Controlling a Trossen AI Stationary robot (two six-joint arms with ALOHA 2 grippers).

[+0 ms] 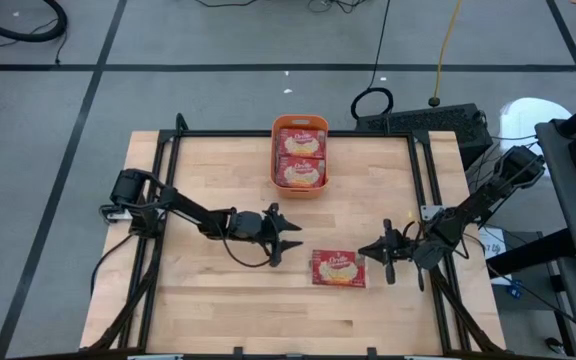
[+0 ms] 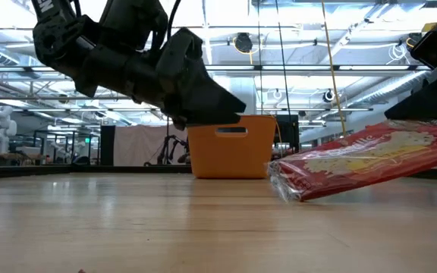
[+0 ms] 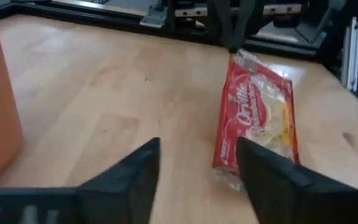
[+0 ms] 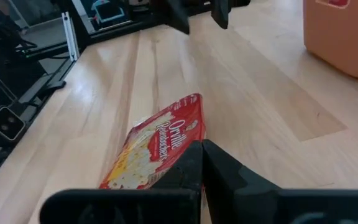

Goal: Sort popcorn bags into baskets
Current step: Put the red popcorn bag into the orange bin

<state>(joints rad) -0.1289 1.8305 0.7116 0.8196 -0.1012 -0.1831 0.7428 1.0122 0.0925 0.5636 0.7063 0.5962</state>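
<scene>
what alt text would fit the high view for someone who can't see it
One red popcorn bag is held at a slant over the wooden table, the right gripper shut on its edge and the left gripper open beside it. An orange basket holds more bags.

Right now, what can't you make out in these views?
- How many bags are stacked in the orange basket: high view shows only the top two; its wall hides the rest in the low view.
- Far end of the loose popcorn bag: cut off by the low view's right edge.
- Right tool grip: its fingers cover the bag's near edge.
</scene>
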